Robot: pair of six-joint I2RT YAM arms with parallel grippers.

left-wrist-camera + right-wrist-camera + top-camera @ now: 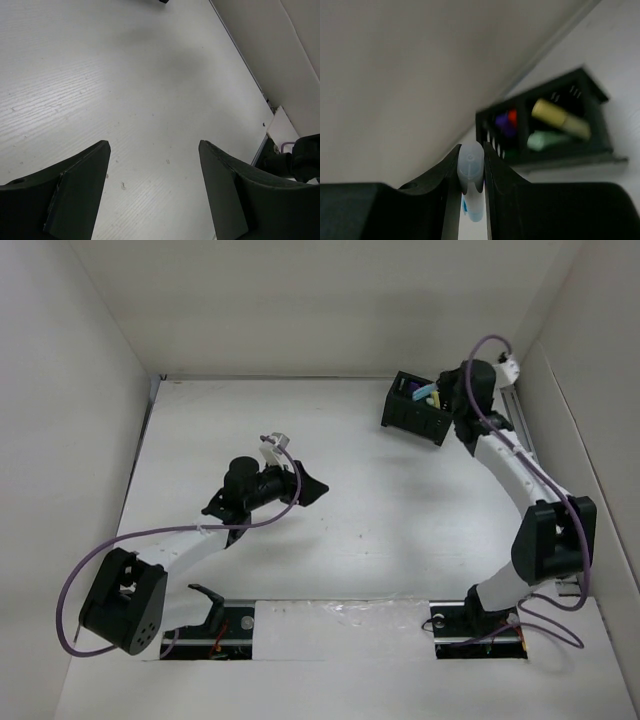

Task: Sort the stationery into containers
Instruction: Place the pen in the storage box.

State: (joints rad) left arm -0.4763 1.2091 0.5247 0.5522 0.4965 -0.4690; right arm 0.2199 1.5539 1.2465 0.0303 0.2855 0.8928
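Nearest to the arm bases, the left tool [303, 486] hangs over the middle of the white table [380, 540]. Its two black fingers [80, 185] stand moderately apart, with nothing between them and only bare table under them.

Further back on the right side, the right tool [471, 152] is narrow and grips a short pale blue pen [471, 167] with a clear cap. The pen lies nearly level between the fingers and its cap sticks out past the tips. In the top view this tool is just beside the right side of the small black rectangular box [412, 418], near the far right corner of the table.

The box has two compartments. A yellow pen [561, 119] and a pale green pen [544, 140] lie in one; purple and red pens [505, 121] are in the other, blurred. Behind the box rises the white wall [420, 60].
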